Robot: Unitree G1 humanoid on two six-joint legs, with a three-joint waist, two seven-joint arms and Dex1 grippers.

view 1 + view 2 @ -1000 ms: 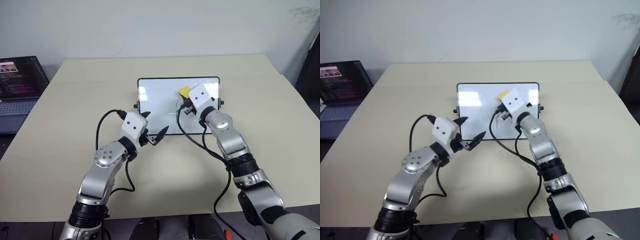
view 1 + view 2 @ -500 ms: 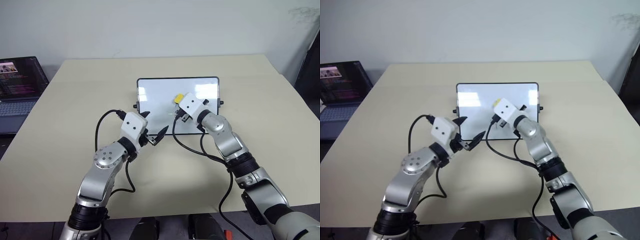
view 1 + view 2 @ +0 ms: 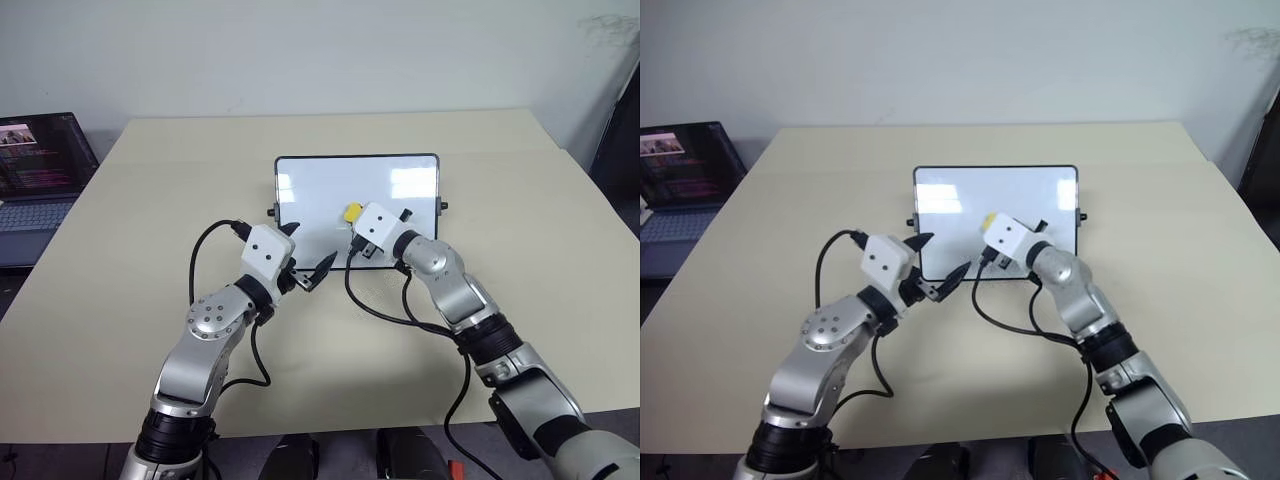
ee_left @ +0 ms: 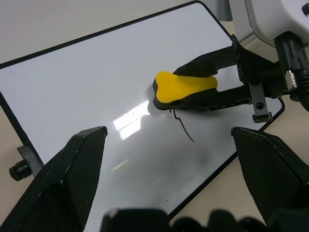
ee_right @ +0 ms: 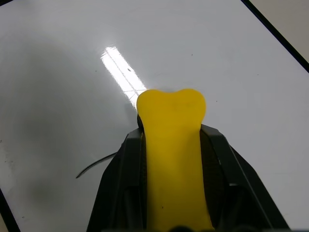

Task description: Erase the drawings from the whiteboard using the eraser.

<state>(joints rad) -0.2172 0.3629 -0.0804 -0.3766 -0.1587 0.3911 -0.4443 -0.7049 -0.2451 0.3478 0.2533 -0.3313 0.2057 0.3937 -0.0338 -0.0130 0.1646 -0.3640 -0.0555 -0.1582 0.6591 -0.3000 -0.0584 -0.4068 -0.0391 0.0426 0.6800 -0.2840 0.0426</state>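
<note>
While the table [image 3: 150, 200] carries the whiteboard, the lines run:
Whiteboard [image 3: 320, 200]: lies flat at the table's middle, black-framed.
Laptop [image 3: 35, 170]: beyond the table's far left edge.
Left gripper [image 3: 312, 255]: fingers spread wide, hovering at the board's near edge, holding nothing.
Right gripper [image 5: 169, 140]: fingers clamped on the eraser.
Eraser [image 4: 186, 86]: yellow, pressed on the board.
Drawings [image 4: 183, 128]: one thin hooked stroke shows, just beside the eraser.
</note>
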